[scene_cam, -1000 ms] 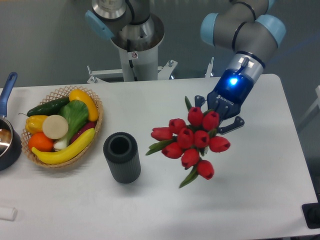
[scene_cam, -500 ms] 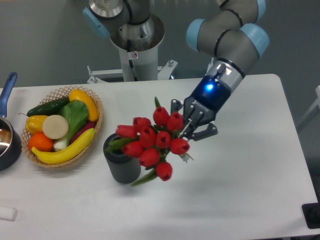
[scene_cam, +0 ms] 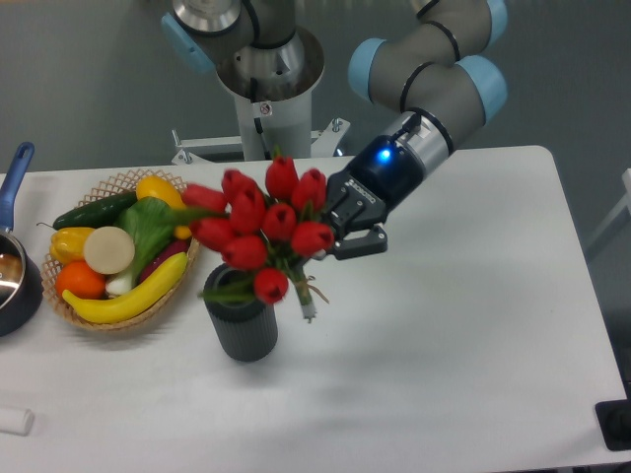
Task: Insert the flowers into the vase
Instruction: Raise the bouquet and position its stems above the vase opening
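Gripping the bunch of red tulip buds with green leaves and short stems (scene_cam: 261, 225), the black two-finger gripper (scene_cam: 340, 225) of the grey and light-blue robot arm (scene_cam: 434, 74) is reaching in from the upper right, a blue light glowing on its wrist. Its fingers are closed on the stem end of the bunch, though the exact contact is partly hiding behind the blossoms. The flowers are hanging in the air, tilted, with the buds spreading up and to the left and the cut stem ends pointing down and to the right, just beside the vase's right edge. The lowest bud and a leaf are overlapping the mouth of the dark grey ribbed cylindrical vase (scene_cam: 242, 325), which is standing upright on the white table (scene_cam: 463, 345); whether any part is touching the rim cannot be told. The stems are sitting outside the mouth.

Left of the vase, a woven wicker basket (scene_cam: 189, 258) is holding a yellow banana (scene_cam: 123, 298), a green cucumber (scene_cam: 94, 209), an orange fruit (scene_cam: 79, 280) and a green leafy vegetable (scene_cam: 148, 227). A dark pot with a blue handle (scene_cam: 15, 271) is sitting at the table's left edge.
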`<state>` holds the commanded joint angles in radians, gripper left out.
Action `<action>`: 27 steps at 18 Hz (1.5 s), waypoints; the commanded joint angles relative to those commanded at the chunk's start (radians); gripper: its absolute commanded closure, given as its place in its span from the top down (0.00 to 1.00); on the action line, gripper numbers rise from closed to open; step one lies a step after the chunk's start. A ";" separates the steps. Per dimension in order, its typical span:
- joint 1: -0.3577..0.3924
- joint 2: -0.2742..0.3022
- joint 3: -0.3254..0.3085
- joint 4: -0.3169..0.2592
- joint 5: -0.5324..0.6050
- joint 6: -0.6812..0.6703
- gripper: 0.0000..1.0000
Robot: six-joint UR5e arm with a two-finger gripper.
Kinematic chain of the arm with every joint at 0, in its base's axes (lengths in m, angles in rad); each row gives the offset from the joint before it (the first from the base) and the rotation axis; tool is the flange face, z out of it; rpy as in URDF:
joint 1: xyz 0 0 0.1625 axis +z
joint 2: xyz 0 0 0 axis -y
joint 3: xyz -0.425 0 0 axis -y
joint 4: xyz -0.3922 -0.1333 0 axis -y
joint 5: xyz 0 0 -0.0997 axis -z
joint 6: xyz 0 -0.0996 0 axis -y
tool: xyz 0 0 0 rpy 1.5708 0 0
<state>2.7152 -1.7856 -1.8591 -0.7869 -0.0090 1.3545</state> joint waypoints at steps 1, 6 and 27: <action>-0.012 0.005 -0.014 0.002 -0.009 0.005 0.14; -0.023 0.055 -0.087 0.000 -0.011 0.002 0.14; -0.043 0.035 -0.178 0.000 0.018 0.003 0.14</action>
<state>2.6722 -1.7503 -2.0371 -0.7869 0.0091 1.3576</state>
